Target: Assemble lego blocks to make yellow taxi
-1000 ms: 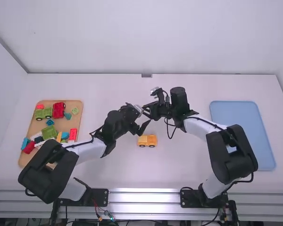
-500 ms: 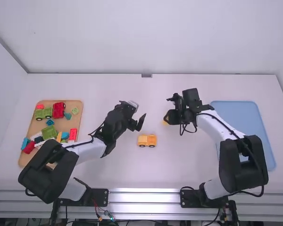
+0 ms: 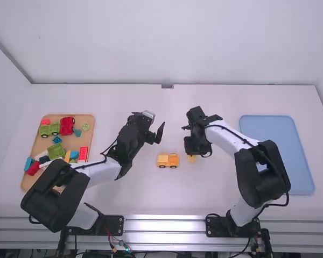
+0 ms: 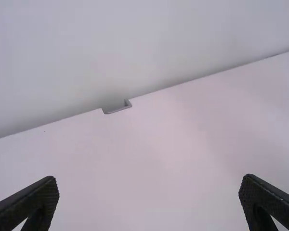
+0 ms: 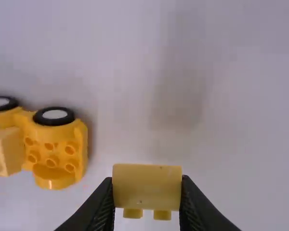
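Yellow taxi [image 3: 168, 160] looks part-built at mid-table, one block [image 5: 6, 151] on its wheeled base [image 5: 53, 155], with a second yellow piece [image 5: 147, 186], probably left to fit, pinched by the right gripper [image 3: 191, 153] just right of it, the left gripper [image 4: 151, 180] wide and empty.

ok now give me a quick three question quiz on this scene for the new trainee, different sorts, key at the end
1. True or false: the left gripper stands open, with nothing between its fingers.
2. Where is the loose yellow block?
a) on the blue tray
b) in the right gripper
c) on the wooden tray
3. Fill in the blank: the tyres on the yellow car are ____.

Key: 1 true; 2 b; 3 black
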